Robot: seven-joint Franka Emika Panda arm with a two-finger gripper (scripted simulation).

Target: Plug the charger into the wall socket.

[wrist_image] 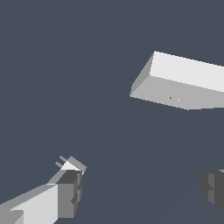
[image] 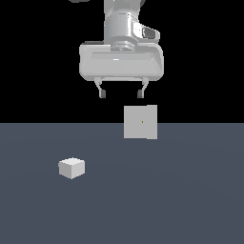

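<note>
While the grey surface (image: 190, 209) stretches wide and carries only two things, the arm's broad white hand hangs high above it, and the gripper (image: 121, 94) points straight down with its jaws spread wide and nothing between them. Both dark fingertips (wrist_image: 72, 186) show in the wrist view with bare surface in the gap, so the hand is clearly unladen.

Next in size is the wall socket (image: 140, 122), an upright light-grey square panel with a tiny dot at its centre. In the exterior view it stands just below the jaws and a little toward the exterior view's right, though how far behind or in front of them it sits cannot be told from that view. The wrist view shows the panel (wrist_image: 183, 83) as a slab seen from above and off to one side of the fingertips, not between them.

Smallest is the charger (image: 71, 167), a plain white-grey block resting on the surface, well apart from the socket. This is the relation that matters: it lies toward the exterior view's left of the jaws and far below them, nearer the camera than the panel. In the wrist view a pale corner with two small prongs (wrist_image: 70, 164) peeks out just beside one fingertip; I take it for the charger, so it sits at the edge of the hand's sight, not under its centre.

The block looks nearly cubic, so no long axis is evident. The coming move, by my judgement, is a sideways shift toward the block, then a descent.
</note>
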